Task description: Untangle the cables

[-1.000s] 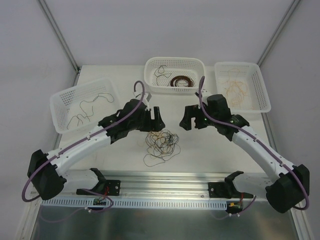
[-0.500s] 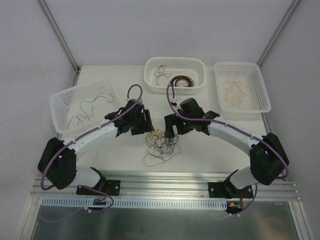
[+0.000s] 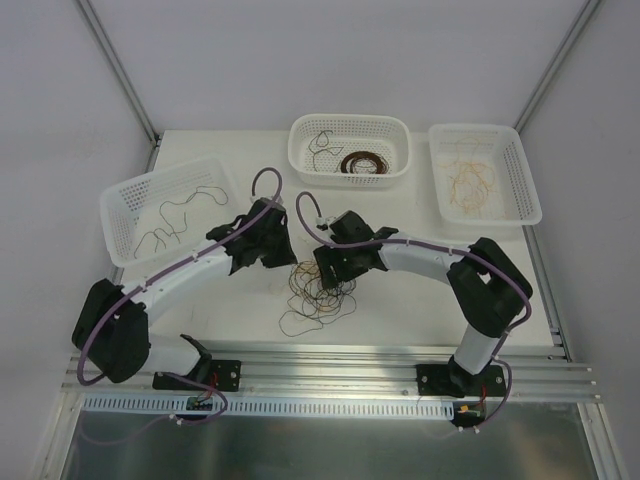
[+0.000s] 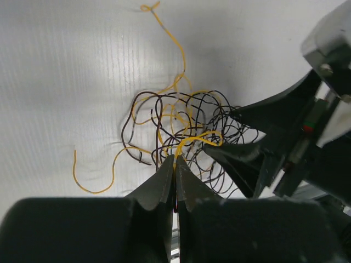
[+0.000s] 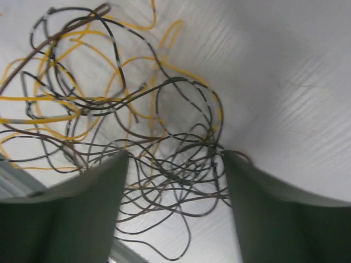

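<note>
I am pressing my left claw together on a yellow strand at the far-left edge of the cables. The cables are lying as a loose clump of dark and yellow loops on the white counter. In my left wrist view the strand is running up from between the closed tips into the tangle. One long yellow tail is curling out of the clump and away from that claw.

I am holding my right claw spread, its two fingers standing either side of the clump's dark loops, with several strands lying between them. Whether those fingers are touching any strand I cannot tell. From above, both claws are hanging over the clump's far edge, the left claw on its left and the right claw on its right.

Three white baskets are sitting beyond the clump. The left basket, far left of the clump, is holding a few dark strands. The middle basket, straight behind the clump, is holding a dark coil. The right basket, far right of the clump, is holding yellow-tan strands.
</note>
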